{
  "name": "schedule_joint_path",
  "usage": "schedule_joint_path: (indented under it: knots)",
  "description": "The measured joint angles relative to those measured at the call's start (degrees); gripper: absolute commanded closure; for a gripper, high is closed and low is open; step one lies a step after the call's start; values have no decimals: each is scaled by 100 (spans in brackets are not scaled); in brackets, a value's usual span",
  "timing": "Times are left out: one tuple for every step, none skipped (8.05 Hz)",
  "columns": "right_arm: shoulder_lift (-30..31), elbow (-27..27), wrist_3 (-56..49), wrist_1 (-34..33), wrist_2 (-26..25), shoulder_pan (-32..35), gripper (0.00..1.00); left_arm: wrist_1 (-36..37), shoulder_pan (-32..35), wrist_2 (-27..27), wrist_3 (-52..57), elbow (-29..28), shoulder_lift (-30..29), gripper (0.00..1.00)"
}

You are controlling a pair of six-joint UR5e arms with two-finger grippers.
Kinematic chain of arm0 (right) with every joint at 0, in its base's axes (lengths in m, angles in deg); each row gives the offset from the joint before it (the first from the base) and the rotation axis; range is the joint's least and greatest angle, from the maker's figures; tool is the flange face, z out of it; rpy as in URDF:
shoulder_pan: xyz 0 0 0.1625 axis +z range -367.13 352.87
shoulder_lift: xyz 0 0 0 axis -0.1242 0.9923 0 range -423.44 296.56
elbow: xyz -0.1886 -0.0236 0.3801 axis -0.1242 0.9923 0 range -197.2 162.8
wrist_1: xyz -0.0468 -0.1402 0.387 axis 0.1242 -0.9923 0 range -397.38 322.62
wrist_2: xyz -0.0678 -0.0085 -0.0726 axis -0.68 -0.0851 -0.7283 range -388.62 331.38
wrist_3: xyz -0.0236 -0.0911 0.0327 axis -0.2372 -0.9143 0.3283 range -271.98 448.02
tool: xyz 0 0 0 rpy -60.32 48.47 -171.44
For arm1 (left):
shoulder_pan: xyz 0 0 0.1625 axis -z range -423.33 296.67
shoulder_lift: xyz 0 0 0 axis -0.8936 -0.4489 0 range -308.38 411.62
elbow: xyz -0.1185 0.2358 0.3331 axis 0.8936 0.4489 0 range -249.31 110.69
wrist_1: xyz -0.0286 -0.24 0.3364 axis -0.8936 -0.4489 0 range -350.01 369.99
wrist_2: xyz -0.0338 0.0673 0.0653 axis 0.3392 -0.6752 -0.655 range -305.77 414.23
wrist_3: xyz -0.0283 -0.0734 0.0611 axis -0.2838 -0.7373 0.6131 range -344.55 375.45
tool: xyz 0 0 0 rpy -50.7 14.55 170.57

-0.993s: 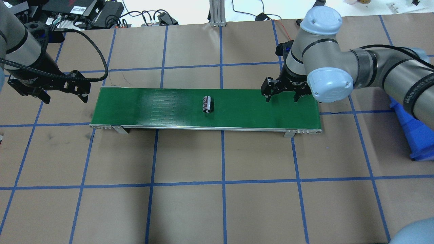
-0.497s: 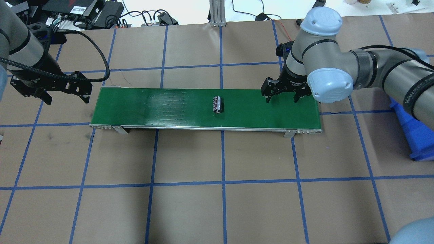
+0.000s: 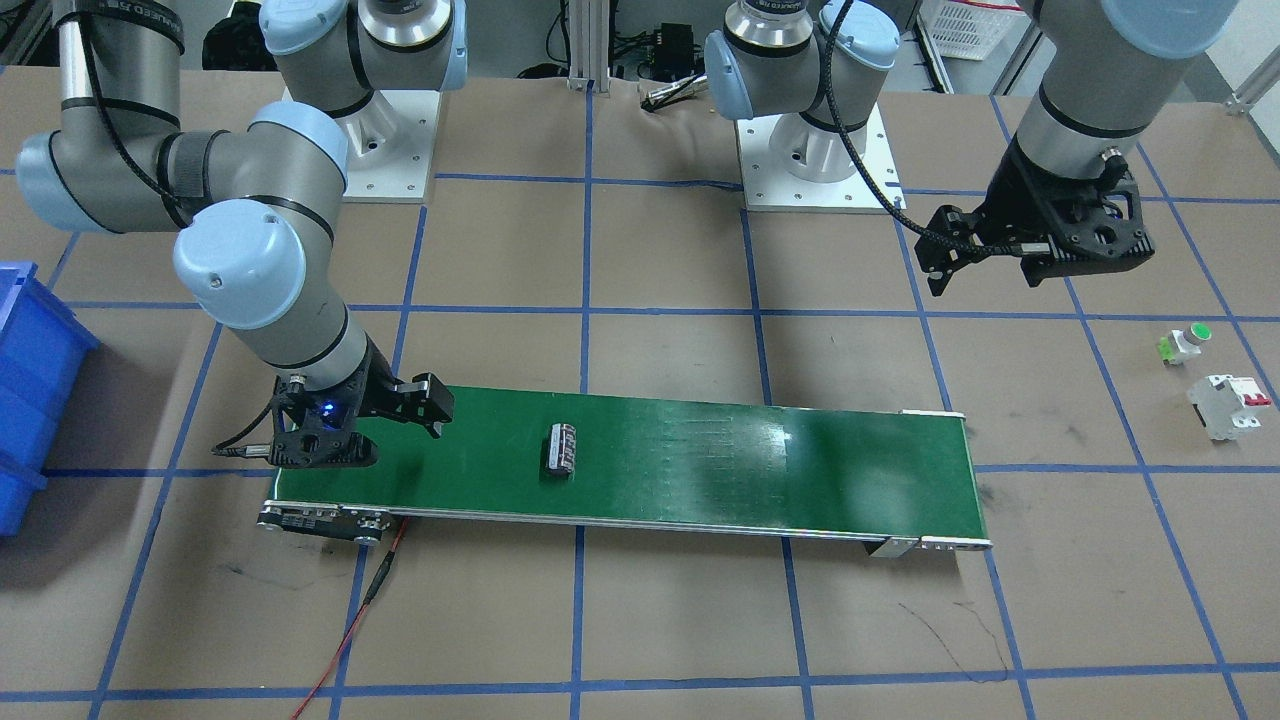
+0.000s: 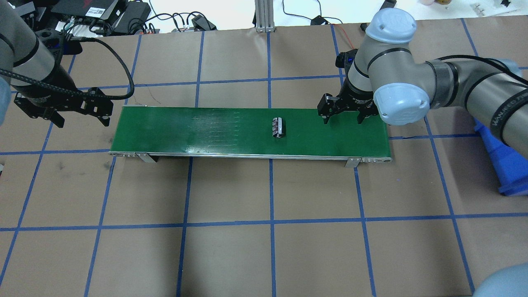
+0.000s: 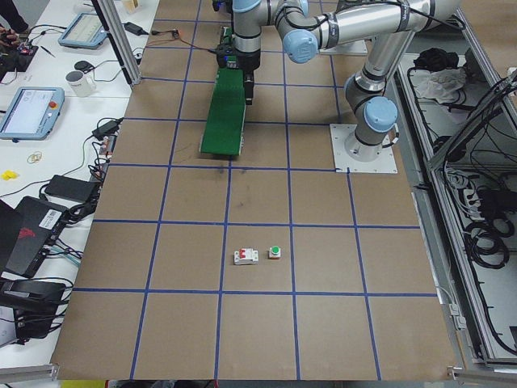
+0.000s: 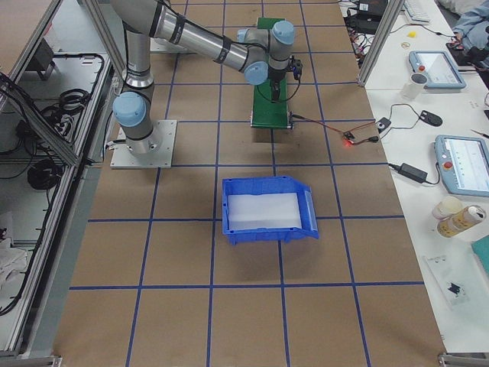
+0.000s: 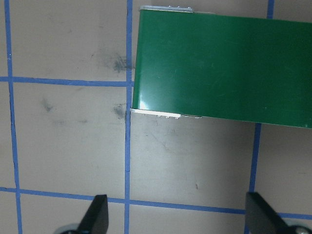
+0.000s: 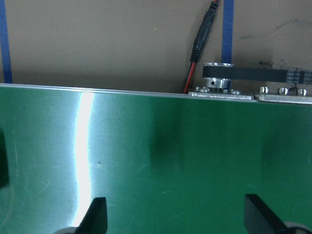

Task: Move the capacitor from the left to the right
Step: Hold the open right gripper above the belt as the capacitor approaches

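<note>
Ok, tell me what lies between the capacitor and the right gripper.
Only bare green belt. The overhead view shows the capacitor lying mid-belt and the open right gripper over the belt's right end, with nothing between them.

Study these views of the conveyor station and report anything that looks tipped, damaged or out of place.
Nothing looks damaged or spilled. The capacitor lies on its side on the green belt, apart from the open right gripper. Only dark scuffs mark the table paper.
</note>
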Motion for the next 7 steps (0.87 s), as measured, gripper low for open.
schedule_joint_path:
  knots:
    - [0, 0, 2, -2, 0, 0, 0, 0, 4, 0, 0, 2, -1, 0]
    - [-1, -4, 10, -7, 0, 0, 0, 0, 7, 4, 0, 6, -2, 0]
    - [-7, -6, 21, -9, 1, 0, 0, -1, 16, 9, -4, 6, -5, 0]
    - [-20, -7, 43, -15, 0, 0, 0, -8, 21, 7, -7, 7, -4, 0]
    - [-34, -8, 105, -42, 1, 4, 0, -12, 23, 3, -8, 9, -4, 0]
    - [-40, -9, 175, -63, 1, 15, 0, -13, 25, 1, -8, 11, -5, 0]
    - [-46, -9, 233, -75, 1, 26, 0, -14, 25, -5, -5, 11, -8, 0]
